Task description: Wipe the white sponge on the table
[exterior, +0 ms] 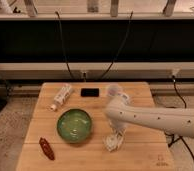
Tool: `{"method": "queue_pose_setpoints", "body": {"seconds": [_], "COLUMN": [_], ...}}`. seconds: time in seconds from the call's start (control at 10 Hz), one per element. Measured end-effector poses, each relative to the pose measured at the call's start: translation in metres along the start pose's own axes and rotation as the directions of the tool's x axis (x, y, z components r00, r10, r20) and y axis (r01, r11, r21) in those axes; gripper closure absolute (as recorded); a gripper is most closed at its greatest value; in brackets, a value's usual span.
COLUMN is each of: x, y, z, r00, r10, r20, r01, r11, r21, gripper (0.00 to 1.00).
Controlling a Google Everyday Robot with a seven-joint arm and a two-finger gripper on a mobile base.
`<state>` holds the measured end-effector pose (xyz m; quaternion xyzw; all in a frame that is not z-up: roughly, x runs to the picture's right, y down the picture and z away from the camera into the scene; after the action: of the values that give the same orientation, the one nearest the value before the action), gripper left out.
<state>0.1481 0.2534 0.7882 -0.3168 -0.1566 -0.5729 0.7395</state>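
Note:
The table (135,157) is a light wooden top of joined planks filling the lower half of the camera view. My white arm comes in from the right and bends down to the gripper (115,140), which sits low on the table just right of the green bowl. The white sponge (111,144) is a small off-white lump directly at the gripper's tip, against the table top. The gripper hides part of it.
A green bowl (74,125) stands left of the gripper. A white labelled bottle (62,96) lies at the back left, a black phone (90,92) at the back middle, a translucent cup (113,91) behind the arm. A dark red object (46,148) lies at the front left.

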Motion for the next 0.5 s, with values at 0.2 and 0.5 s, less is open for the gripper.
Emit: {"method": "queue_pose_setpoints", "body": {"seconds": [0.2, 0.5], "x": [0.004, 0.024], "y": [0.031, 0.071], "z": [0.001, 0.005], "r00": [0.999, 0.992], "r10": [0.044, 0.121], "r20": [-0.009, -0.034], "r01": [-0.045, -0.123], "r11": [0.999, 0.991], "r21": [-0.027, -0.059], "gripper": [1.00, 1.00]}}
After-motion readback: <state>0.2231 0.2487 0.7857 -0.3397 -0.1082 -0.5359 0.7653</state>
